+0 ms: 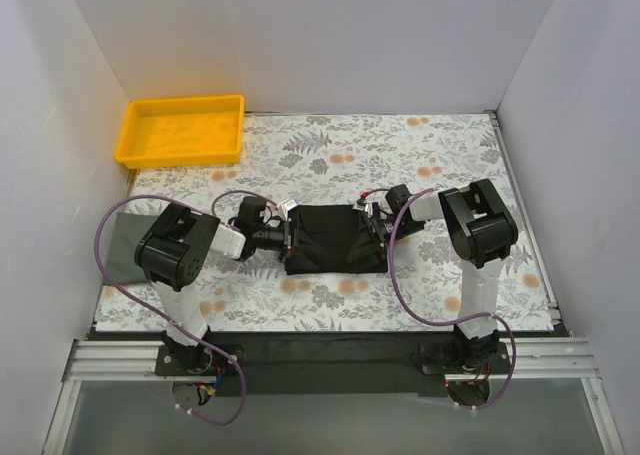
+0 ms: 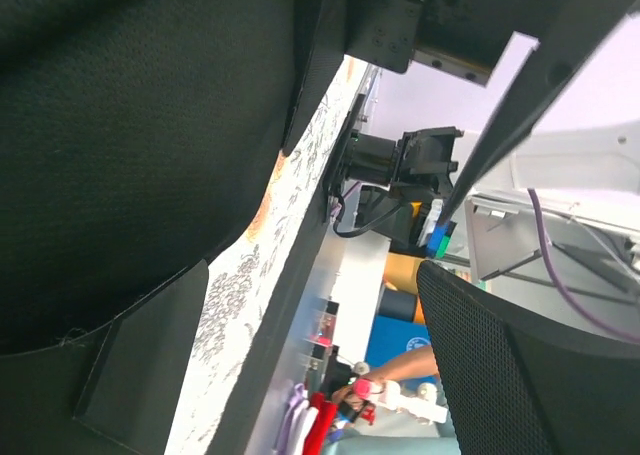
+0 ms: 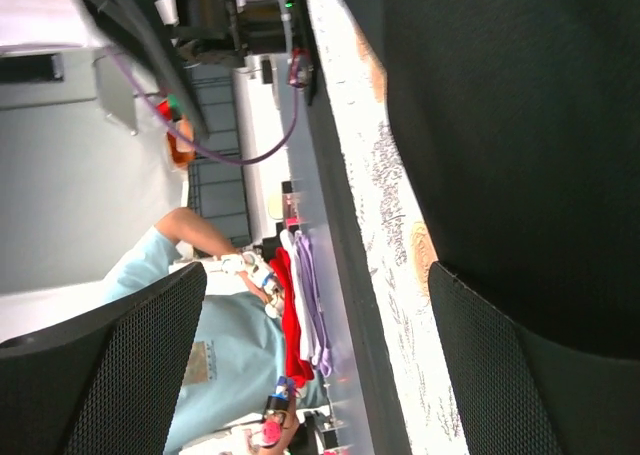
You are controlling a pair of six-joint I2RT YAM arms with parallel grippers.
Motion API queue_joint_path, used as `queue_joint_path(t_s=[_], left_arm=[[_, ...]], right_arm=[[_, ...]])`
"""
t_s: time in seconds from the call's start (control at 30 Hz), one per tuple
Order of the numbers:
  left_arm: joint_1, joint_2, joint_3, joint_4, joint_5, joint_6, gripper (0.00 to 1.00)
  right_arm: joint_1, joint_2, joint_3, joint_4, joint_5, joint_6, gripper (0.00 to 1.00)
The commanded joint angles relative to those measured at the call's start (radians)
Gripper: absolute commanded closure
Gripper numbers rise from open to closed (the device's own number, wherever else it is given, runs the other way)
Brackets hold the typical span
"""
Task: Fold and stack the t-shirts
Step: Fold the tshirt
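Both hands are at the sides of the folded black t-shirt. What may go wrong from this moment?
1. The left hand and right hand are open at opposite edges of the black t-shirt; uneven gripping may pull the fold apart.
2. The purple cable loops low and might snag.

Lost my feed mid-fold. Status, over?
Left gripper, right gripper: open, flanking folded plain black cloth t-shirt, mid-table. Nothing blocking; yellow rectangular plastic tray sits far left corner.
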Motion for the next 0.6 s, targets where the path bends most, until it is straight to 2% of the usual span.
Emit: queue_joint_path(t_s=[0.0, 0.03, 0.13, 0.37, 0.57], left_arm=[[0.075, 0.068, -0.08, -0.143, -0.16, 0.074, 0.14], [0.078, 0.047, -0.083, -0.154, -0.185, 0.085, 0.14], [0.086, 0.009, -0.096, -0.194, -0.217, 0.12, 0.14], [0.102, -0.03, -0.116, -0.263, -0.314, 0.152, 0.14], [0.104, -0.044, -0.09, -0.334, -0.354, 0.185, 0.14]], right_arm=[[-0.043, 0.073, -0.034, -0.047, 0.125, -0.205, 0.02], [-0.043, 0.067, -0.023, -0.114, 0.14, -0.293, 0.02], [-0.047, 0.01, -0.034, -0.141, 0.156, -0.338, 0.02], [-0.056, -0.113, -0.08, -0.12, 0.292, -0.37, 0.02], [-0.06, -0.191, -0.072, -0.123, 0.259, -0.307, 0.02]])
